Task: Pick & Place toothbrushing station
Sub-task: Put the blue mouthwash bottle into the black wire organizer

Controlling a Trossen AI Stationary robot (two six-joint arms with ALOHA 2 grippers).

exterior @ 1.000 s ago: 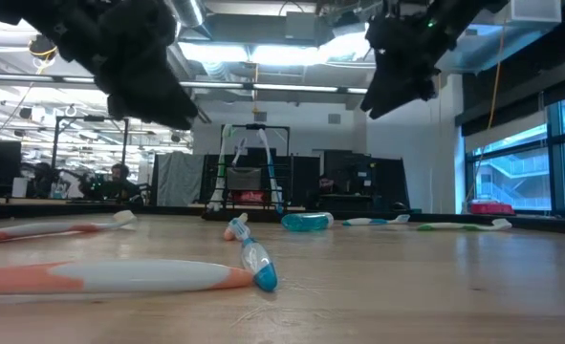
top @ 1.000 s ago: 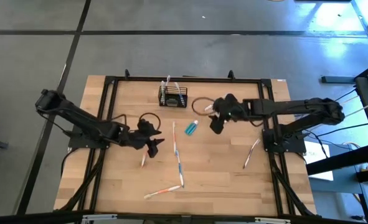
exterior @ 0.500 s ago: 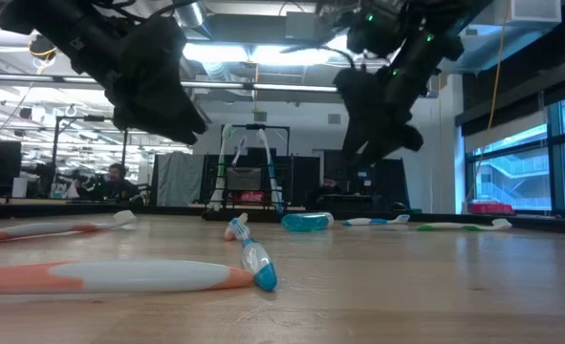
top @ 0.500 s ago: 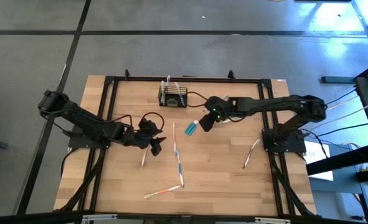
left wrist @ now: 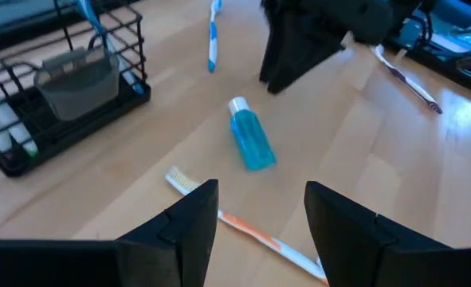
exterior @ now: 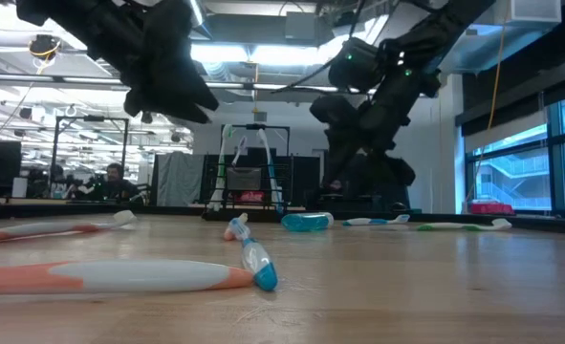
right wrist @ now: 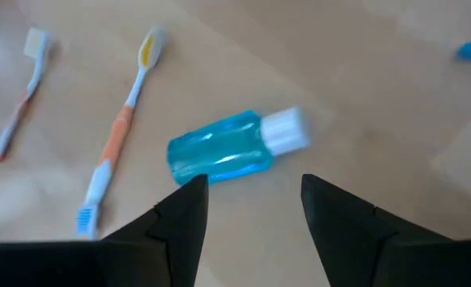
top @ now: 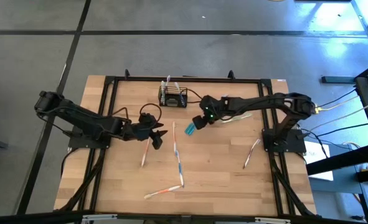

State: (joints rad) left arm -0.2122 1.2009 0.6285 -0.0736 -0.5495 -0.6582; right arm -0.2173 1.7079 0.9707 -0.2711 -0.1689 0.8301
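The toothbrushing station (top: 172,96) is a small black wire basket with brushes standing in it. It rests on its base near the table's far edge and also shows in the left wrist view (left wrist: 56,92). A teal tube (top: 190,128) with a white cap lies flat on the wood in front of it. My right gripper (top: 198,122) hangs open just above the tube (right wrist: 219,155), slanting down, touching nothing. My left gripper (top: 158,138) is open too, left of the tube (left wrist: 249,139) and above an orange-white toothbrush (left wrist: 243,231).
Several toothbrushes lie loose on the wood: two end to end at the middle, one (top: 145,152) under my left arm, one (top: 164,190) near the front, one (top: 252,152) at the right. A black frame (top: 190,79) rims the table.
My right gripper has come down and toward the table's left, rolling as it went, and now hangs over the teal tube, still open. My left gripper has edged toward the far edge. The tube, brushes and station have stayed put.
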